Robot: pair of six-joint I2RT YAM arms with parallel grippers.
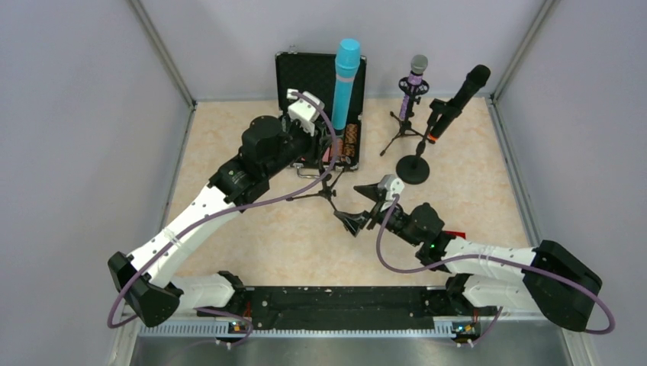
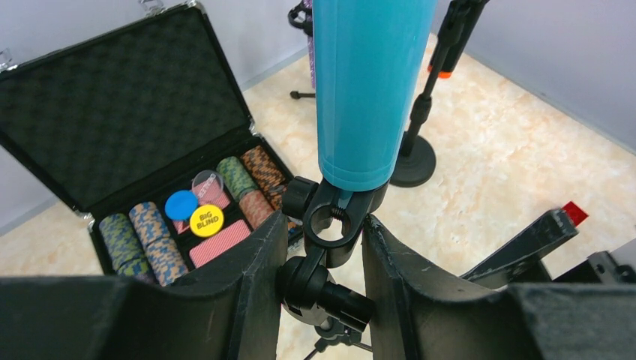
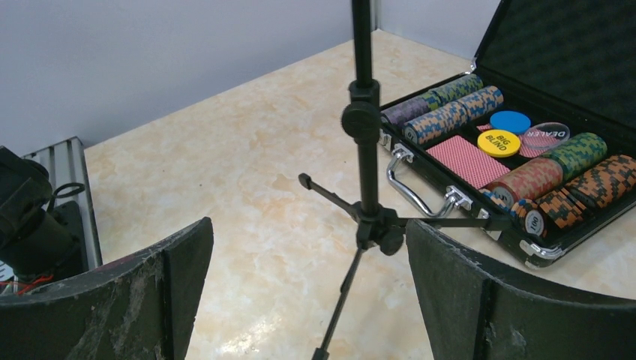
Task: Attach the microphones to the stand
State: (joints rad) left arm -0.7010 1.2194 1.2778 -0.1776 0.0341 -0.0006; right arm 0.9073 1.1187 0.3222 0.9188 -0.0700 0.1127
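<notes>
Turquoise microphone (image 1: 346,80) upright on tripod stand (image 1: 329,188) at upper centre, purple microphone (image 1: 415,82) and black microphone (image 1: 459,99) to its right.

My left arm (image 1: 191,221) stretches from its near-left base out toward the far middle of the worktop, elbow raised. My left hand (image 2: 326,223) is closed, a finger pressed on each side of the stand clip (image 2: 335,201). My right arm (image 1: 488,252) lies low, reaching left from the near-right base. My right hand (image 1: 362,207) gapes wide, gripping nothing.
</notes>
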